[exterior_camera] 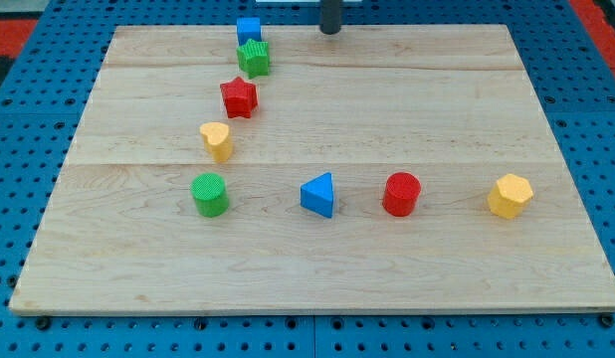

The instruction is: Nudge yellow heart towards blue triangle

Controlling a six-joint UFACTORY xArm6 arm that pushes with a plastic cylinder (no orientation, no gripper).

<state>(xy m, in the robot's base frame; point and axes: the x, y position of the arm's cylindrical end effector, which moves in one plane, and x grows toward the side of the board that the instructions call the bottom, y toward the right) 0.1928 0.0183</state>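
Note:
The yellow heart [216, 141] lies left of the board's middle. The blue triangle [318, 195] lies lower and to the right of it, near the middle of the board's lower half. My tip [330, 30] is at the view's top edge, above the board's far side, well away from both blocks and to the right of the blue cube.
A blue cube [249, 30], a green star [254, 57] and a red star [239, 97] run in a line above the heart. A green cylinder [210, 194] sits below it. A red cylinder [401, 193] and a yellow hexagon [510, 195] lie right of the triangle.

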